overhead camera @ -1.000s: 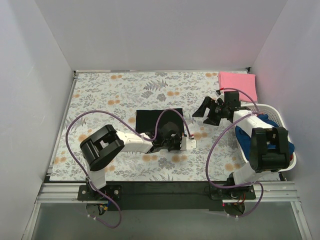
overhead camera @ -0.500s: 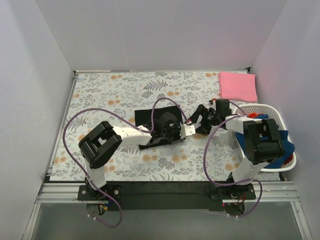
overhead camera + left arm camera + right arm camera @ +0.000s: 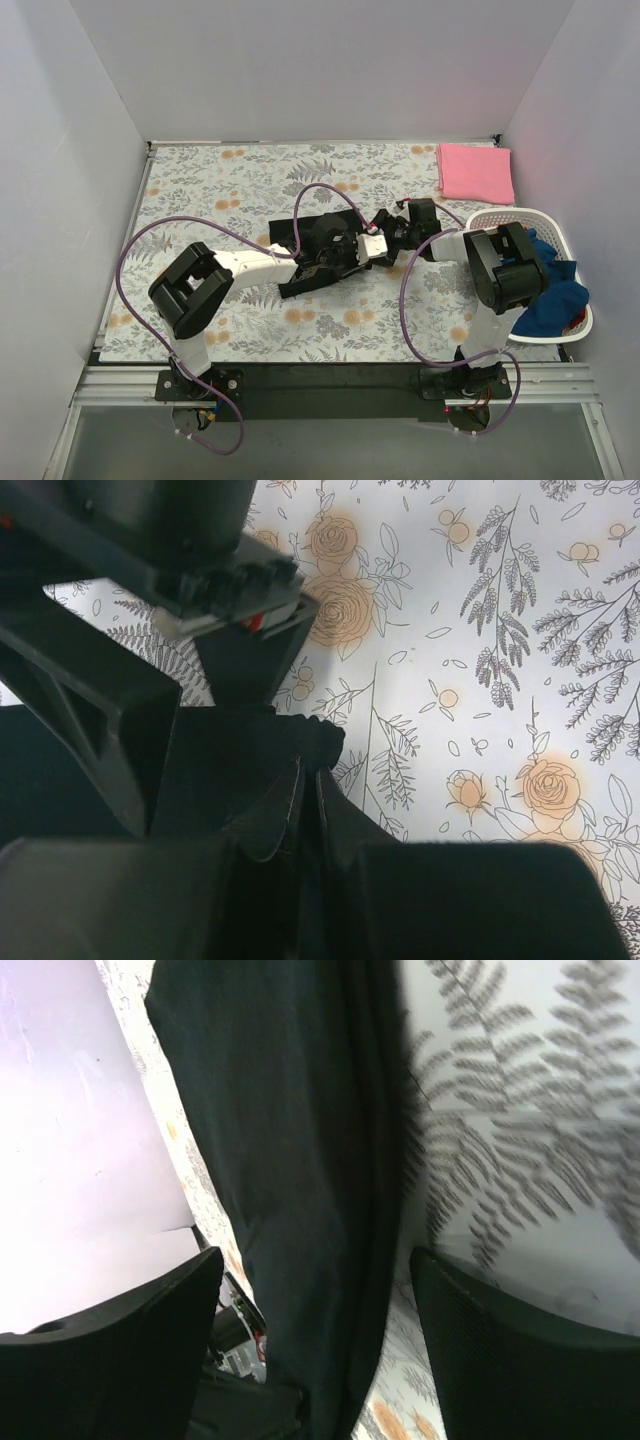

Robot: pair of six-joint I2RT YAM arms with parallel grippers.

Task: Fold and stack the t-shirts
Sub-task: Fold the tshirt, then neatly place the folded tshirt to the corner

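Observation:
A black t-shirt (image 3: pixel 300 236) lies partly folded in the middle of the floral table. My left gripper (image 3: pixel 347 254) is shut on its right edge, and the pinched cloth (image 3: pixel 300 800) bunches between the jaws. My right gripper (image 3: pixel 388 236) is open at the same edge. In the right wrist view the black cloth (image 3: pixel 290 1160) hangs between its spread fingers (image 3: pixel 520 1360), and the right gripper (image 3: pixel 315 1300) is not closed on it. A folded pink t-shirt (image 3: pixel 475 172) lies at the back right corner.
A white basket (image 3: pixel 500 215) at the right edge holds a blue t-shirt (image 3: pixel 552 295) and something red. The right gripper's body (image 3: pixel 200 590) fills the upper left of the left wrist view. Grey walls surround the table.
My right gripper has moved left from beside the basket to the black shirt's right edge. My left gripper has moved away from the near edge, dragging the held cloth with it.

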